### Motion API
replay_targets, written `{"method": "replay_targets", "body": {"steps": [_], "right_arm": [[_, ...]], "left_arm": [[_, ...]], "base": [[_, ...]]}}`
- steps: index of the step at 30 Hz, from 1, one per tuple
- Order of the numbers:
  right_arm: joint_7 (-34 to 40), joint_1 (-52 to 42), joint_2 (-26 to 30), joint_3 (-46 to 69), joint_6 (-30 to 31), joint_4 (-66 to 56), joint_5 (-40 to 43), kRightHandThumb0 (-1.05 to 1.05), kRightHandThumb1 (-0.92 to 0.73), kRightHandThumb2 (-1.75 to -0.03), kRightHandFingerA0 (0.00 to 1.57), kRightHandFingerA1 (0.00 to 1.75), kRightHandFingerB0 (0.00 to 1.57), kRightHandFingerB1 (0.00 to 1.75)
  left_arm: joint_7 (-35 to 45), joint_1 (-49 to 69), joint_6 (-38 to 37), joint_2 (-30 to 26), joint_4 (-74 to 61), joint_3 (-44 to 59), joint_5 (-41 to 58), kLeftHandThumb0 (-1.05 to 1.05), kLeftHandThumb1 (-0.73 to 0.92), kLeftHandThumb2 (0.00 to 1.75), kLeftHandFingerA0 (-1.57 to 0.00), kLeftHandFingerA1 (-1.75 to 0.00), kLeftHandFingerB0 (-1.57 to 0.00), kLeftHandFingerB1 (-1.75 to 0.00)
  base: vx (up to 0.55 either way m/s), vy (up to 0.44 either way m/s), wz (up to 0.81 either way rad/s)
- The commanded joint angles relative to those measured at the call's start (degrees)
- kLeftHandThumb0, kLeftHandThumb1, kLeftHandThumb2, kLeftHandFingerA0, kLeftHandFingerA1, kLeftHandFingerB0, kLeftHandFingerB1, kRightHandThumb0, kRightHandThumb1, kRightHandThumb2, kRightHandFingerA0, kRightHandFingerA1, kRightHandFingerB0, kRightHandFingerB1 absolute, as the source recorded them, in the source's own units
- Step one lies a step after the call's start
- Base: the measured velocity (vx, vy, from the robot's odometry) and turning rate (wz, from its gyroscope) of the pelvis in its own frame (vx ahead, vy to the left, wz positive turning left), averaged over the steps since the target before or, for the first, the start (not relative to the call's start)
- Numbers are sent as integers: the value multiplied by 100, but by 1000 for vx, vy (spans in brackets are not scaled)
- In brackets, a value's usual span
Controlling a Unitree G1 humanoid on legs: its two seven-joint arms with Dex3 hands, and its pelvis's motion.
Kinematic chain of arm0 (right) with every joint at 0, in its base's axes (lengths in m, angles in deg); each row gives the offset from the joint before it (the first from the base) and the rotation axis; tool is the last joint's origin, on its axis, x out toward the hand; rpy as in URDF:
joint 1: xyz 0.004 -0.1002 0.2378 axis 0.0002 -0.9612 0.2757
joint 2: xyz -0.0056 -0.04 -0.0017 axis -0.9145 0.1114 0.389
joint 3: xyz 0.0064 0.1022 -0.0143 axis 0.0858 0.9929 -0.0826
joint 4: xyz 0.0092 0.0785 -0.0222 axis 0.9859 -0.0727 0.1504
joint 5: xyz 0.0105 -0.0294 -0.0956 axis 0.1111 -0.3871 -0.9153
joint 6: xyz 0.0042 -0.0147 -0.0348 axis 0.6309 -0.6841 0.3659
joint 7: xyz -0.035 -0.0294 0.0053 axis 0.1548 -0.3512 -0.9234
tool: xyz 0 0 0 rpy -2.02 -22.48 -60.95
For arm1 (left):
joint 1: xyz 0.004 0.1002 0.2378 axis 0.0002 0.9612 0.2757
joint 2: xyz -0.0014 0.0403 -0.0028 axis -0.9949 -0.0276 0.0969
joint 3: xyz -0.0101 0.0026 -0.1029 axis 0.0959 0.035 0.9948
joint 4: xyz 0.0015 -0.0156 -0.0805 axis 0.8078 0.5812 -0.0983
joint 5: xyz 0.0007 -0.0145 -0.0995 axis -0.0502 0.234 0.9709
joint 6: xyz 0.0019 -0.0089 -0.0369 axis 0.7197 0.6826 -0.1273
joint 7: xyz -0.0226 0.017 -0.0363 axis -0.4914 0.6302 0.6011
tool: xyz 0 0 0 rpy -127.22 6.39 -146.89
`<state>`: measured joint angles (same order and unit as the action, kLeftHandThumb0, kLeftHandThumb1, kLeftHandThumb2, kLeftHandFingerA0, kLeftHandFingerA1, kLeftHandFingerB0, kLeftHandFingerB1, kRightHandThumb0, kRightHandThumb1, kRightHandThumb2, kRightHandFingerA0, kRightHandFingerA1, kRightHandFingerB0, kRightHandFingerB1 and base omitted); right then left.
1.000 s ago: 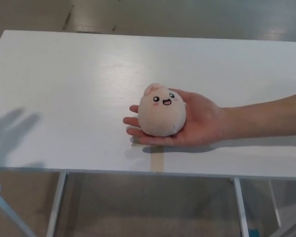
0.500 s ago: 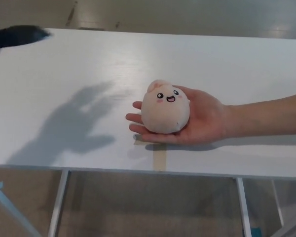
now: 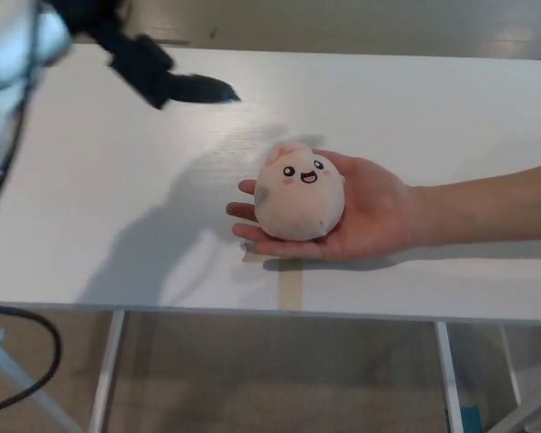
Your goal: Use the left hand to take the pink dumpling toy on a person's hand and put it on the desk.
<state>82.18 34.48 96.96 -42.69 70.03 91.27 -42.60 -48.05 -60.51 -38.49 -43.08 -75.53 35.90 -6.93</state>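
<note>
The pink dumpling toy (image 3: 299, 194) sits in the upturned palm of a person's hand (image 3: 365, 216), which reaches in from the picture's right and rests low over the white desk (image 3: 451, 117), near its front edge. The toy is nearly round, face turned up toward the camera, so it offers no real long axis to line up on; any approach from above or from the side away from the palm looks workable. The left robot hand (image 3: 167, 81) hangs over the far-left part of the desk, well apart from the toy, with dark fingers pointing toward the picture's right; it is blurred, it holds nothing, and whether its fingers are spread or closed cannot be told. From that robot hand the toy lies toward the picture's right and nearer the front edge, so the coming move is a diagonal reach down and across, ending on the toy's open left side, where only the person's fingertips show. The right robot hand does not show, so the left is the only 1 in play.
</note>
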Motion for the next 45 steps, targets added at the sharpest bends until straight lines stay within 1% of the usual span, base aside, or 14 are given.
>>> {"method": "replay_targets", "body": {"steps": [1,5,8,12,17,25,29,32,39,41,42,43,44,45], "right_arm": [[-98,-28,-5,28,56,9,99,-29,-66,-59,57,45,43,39],[-114,-30,-17,41,52,8,113,-29,-66,-59,57,45,43,39],[-121,-34,-19,37,50,14,107,-29,-66,-59,56,45,43,39],[-160,-71,-23,39,10,3,111,-29,-66,-59,56,45,43,39],[-146,-35,-7,27,2,-1,93,-29,-66,-59,56,45,43,39],[-181,40,-13,21,31,1,92,-29,-66,-59,56,44,43,39],[-189,65,-27,27,38,-3,104,-30,-66,-59,56,44,43,40],[-232,69,-39,35,1,-39,124,-30,-66,-59,56,44,43,40],[-283,70,-52,39,-56,-69,139,-30,-66,-59,56,45,44,40],[-313,59,-59,46,-85,-84,150,-30,-66,-59,56,45,44,40],[-343,64,-83,56,-105,-107,169,-30,-66,-59,56,45,44,40],[-350,73,-88,57,-110,-113,172,-30,-66,-59,56,45,44,40],[-350,73,-88,57,-110,-113,172,-30,-66,-59,56,45,44,40],[-355,91,-86,62,-110,-118,176,-30,-66,-59,56,45,44,40]], "left_arm": [[-54,-207,325,552,468,-819,-1381,-66,46,55,-18,-29,-18,-27],[-141,-64,325,800,609,-1111,-1700,-65,45,55,-20,-30,-18,-27],[-220,59,281,890,701,-1331,-1971,-65,45,55,-18,-29,-20,-28],[-230,282,364,993,817,-1715,-2385,-63,46,55,-18,-29,-19,-28],[-178,255,462,1165,1088,-1826,-2508,-60,45,55,-19,-30,-19,-28],[-168,16,366,1506,1784,-2132,-3070,-58,43,54,-20,-30,-18,-28],[-115,-61,366,1641,1940,-2157,-3206,-58,44,54,-19,-29,-19,-29],[-143,-51,342,1897,2133,-2150,-3272,-56,44,54,-17,-29,-18,-30],[-213,30,224,2132,2356,-2094,-3403,-57,44,54,-17,-29,-18,-31],[-215,29,213,2242,2484,-2099,-3455,-58,43,54,-20,-30,-17,-30],[-354,88,60,2335,2620,-2020,-3397,-57,42,69,-52,-48,-21,-39],[-466,138,-44,2370,2665,-1949,-3339,-39,56,57,-80,-65,-35,-33],[-466,138,-44,2370,2665,-1949,-3339,-39,56,57,-80,-65,-35,-33],[-677,227,-175,2451,2733,-1821,-3256,-30,60,90,-89,-119,-62,-59]], "base": [[0,0,0],[0,0,0],[0,0,0],[0,0,0],[0,0,0],[0,0,0],[0,0,0],[0,0,0],[0,0,0],[0,0,0],[0,0,0],[0,0,0],[0,0,0],[0,0,0]]}}
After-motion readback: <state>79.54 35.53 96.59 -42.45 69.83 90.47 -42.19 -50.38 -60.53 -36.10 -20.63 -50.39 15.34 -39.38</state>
